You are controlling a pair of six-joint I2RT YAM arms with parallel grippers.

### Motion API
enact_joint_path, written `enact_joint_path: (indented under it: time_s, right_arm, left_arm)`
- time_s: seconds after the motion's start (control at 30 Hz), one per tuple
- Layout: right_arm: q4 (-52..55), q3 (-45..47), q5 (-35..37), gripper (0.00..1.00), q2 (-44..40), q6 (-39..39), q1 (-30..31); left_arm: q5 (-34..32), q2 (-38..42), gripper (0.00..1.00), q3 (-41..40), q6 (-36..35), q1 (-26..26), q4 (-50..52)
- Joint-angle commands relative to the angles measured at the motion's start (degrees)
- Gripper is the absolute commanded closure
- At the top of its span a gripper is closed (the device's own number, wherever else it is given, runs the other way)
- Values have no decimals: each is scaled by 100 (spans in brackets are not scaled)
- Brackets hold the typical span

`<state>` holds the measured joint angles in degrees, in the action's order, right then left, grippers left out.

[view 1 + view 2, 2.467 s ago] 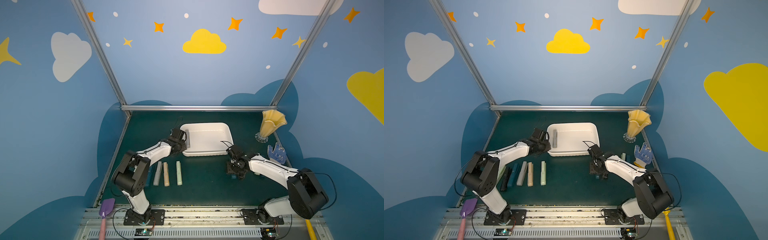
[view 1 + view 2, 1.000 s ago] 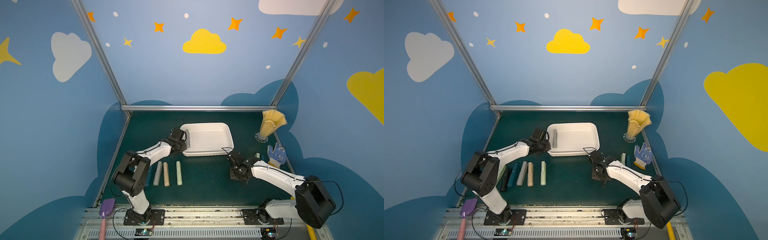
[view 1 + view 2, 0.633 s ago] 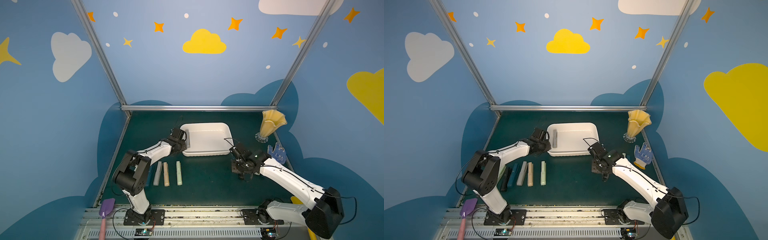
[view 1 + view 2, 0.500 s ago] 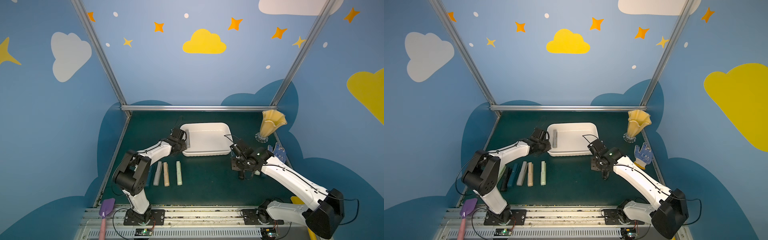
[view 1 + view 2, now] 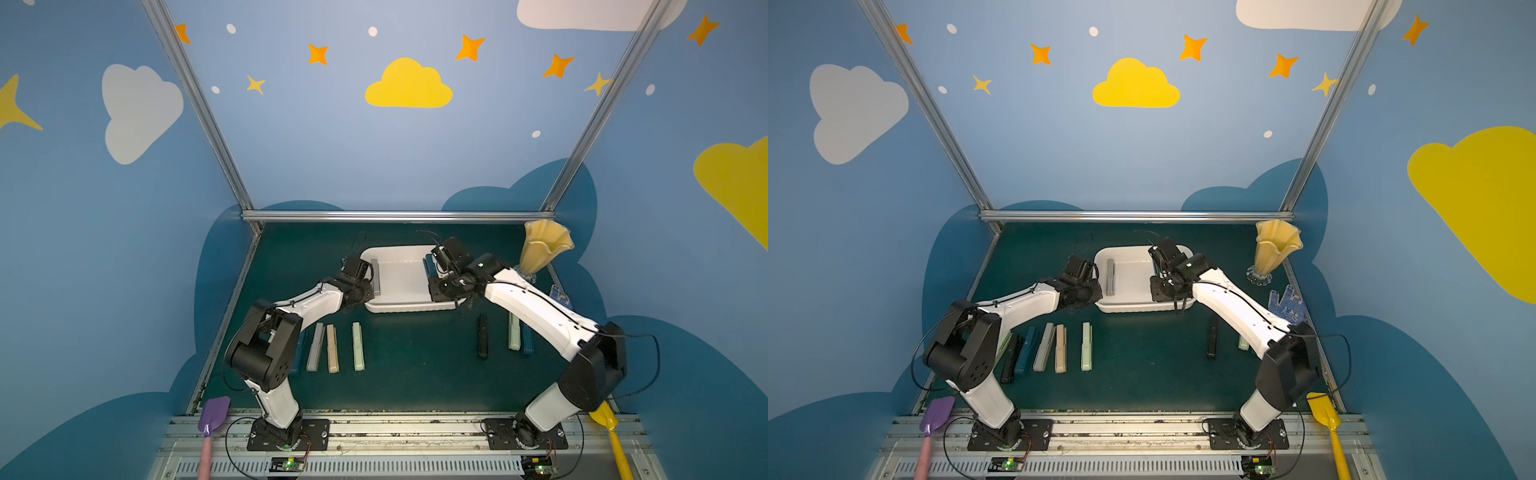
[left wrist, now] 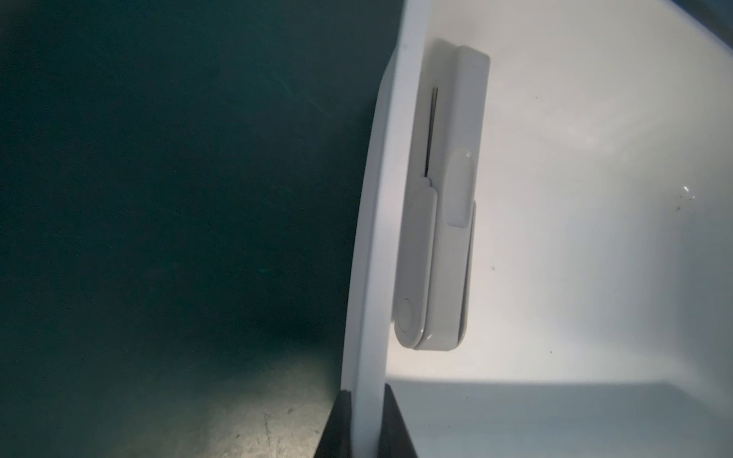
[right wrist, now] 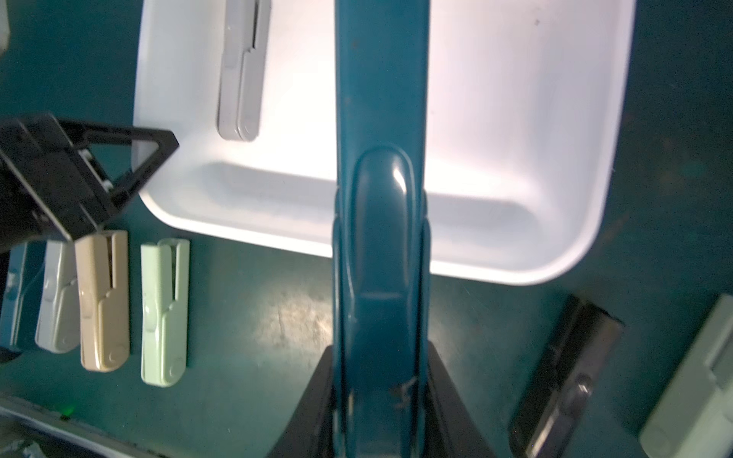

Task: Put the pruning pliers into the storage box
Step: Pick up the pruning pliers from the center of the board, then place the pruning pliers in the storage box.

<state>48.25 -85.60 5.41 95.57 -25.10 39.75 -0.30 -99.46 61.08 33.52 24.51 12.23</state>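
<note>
Pruning pliers (image 5: 1044,347) are spread about: a grey pair (image 5: 1110,276) rests inside the storage box (image 5: 399,308) along the wall nearest the left hand (image 6: 365,396), and a teal-blue pair (image 7: 380,198) is grasped lengthwise in the right hand (image 7: 380,353), held over the box's opposite side. The left hand is clenched on the box's rim, one finger inside and one outside. On the table (image 5: 415,374) beside the left arm (image 5: 307,303) a pale green pair (image 5: 1086,346) and a beige pair (image 5: 1060,348) lie parallel with others in a row, apart from the box; a black pair (image 5: 482,336) lies on the table near the right arm (image 5: 536,316)
</note>
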Motion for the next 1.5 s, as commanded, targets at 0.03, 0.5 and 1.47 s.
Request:
enact_joint_path:
  time_s: [0.03, 0.5, 1.47]
  right_arm:
    - [-543, -650, -310, 77, 809, 128, -27]
    - [-889, -2252, -845, 77, 2843, 53, -74]
    - [-1168, -2842, -774, 73, 3955, -685, 136]
  left_arm:
    - [51, 64, 87, -148, 72, 35, -265]
    - [30, 75, 87, -132, 105, 45, -419]
    - [17, 199, 87, -183, 104, 38, -476]
